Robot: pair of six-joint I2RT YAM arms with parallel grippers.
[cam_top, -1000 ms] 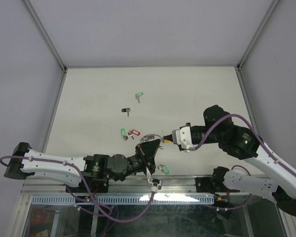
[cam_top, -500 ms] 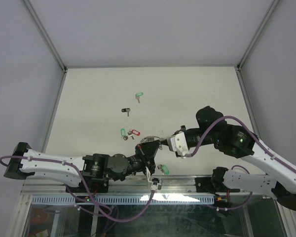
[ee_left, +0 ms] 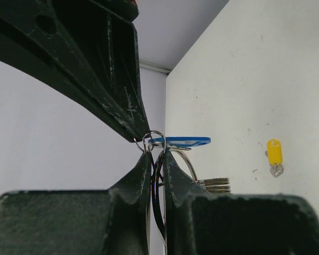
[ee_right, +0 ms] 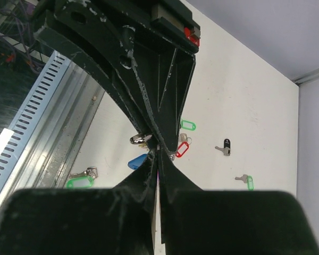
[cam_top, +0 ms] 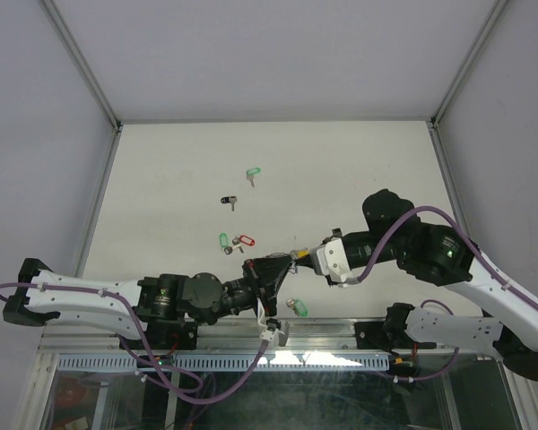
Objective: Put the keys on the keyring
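Keyring [ee_left: 153, 139] pinched in closed left gripper [ee_left: 157, 155], over table [cam_top: 341, 170] near front edge.
Blue tag [ee_left: 182, 141] alongside; right gripper [ee_right: 157, 160] clamped tight, tip at ring, contents unclear.

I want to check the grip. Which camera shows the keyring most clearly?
The left wrist view: the keyring sits close up, pinched by the left gripper. The top external view shows only a tiny glint; the right wrist view mostly hides it behind dark fingers.

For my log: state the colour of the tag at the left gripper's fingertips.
The tag is blue; the left wrist view shows it best.
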